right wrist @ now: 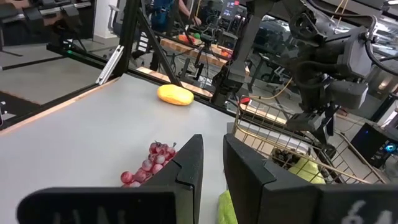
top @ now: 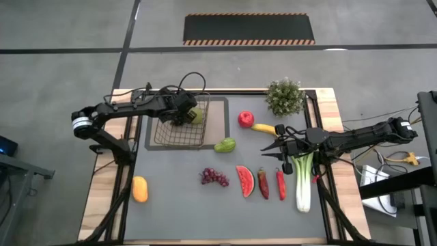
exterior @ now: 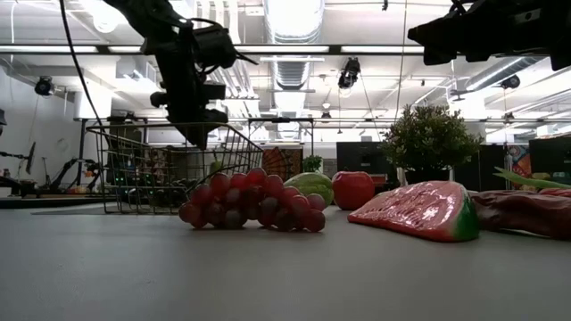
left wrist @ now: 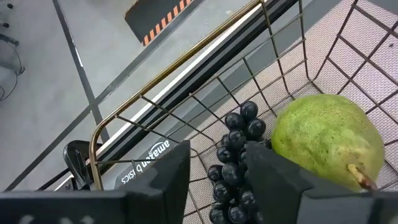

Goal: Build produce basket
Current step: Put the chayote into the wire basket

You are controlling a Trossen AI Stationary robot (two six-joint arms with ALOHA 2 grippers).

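The dark wire basket (top: 179, 143) stands on a tan mat at the table's far left. In it lie a green pear (left wrist: 326, 140) and a bunch of dark grapes (left wrist: 233, 155). My left gripper (top: 179, 117) hangs open over the basket, its fingers (left wrist: 161, 177) on either side of the grapes and above them. My right gripper (top: 268, 148) is open and holds nothing. It hovers mid-table near the banana (top: 263, 128) and the red apple (top: 246, 119). On the table lie a second pear (top: 224, 145), purple grapes (top: 214, 178), a watermelon slice (top: 244, 181), two chilies (top: 272, 184), a leek (top: 303, 181) and an orange fruit (top: 139, 189).
A bushy potted plant (top: 285, 97) stands at the far edge, right of the mat (top: 218, 113). The produce lies in a row across the near middle. Bare grey table shows at the near edge and between the orange fruit and the purple grapes.
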